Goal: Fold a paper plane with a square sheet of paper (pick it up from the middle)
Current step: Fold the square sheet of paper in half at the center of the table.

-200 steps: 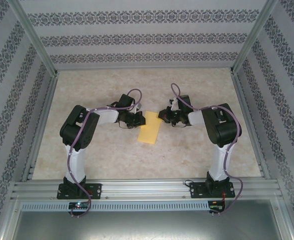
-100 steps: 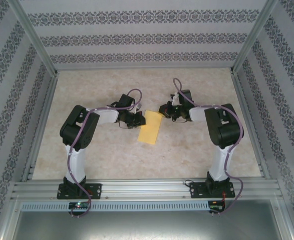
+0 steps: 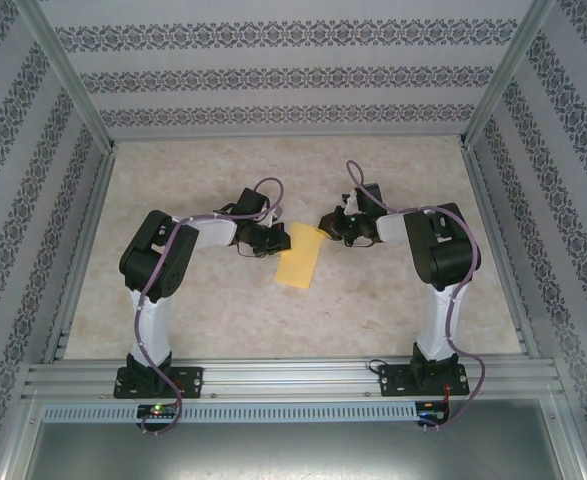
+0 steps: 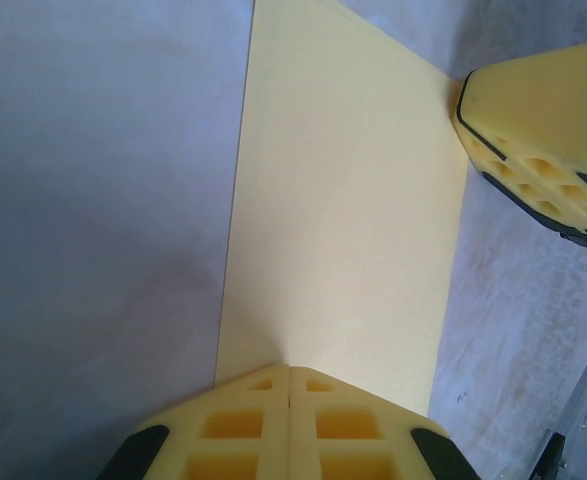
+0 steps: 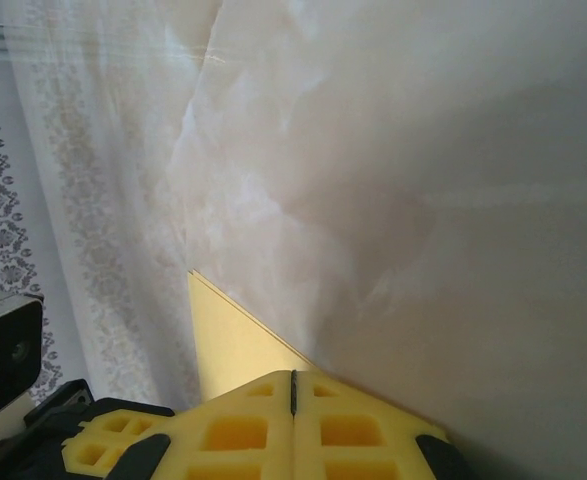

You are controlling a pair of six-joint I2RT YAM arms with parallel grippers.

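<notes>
The square sheet of paper [image 3: 299, 255] runs 1 to 7 o'clock, with the clenched left end effector [image 3: 275, 242] at its 10 o'clock edge and the clenched right end effector [image 3: 324, 230] at its 1 o'clock corner.

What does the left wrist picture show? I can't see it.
A long yellow paper lies flat on the pale table, stretching away from the camera. The left gripper, shut, sits at its near edge, and the right gripper is at its far right corner.
</notes>
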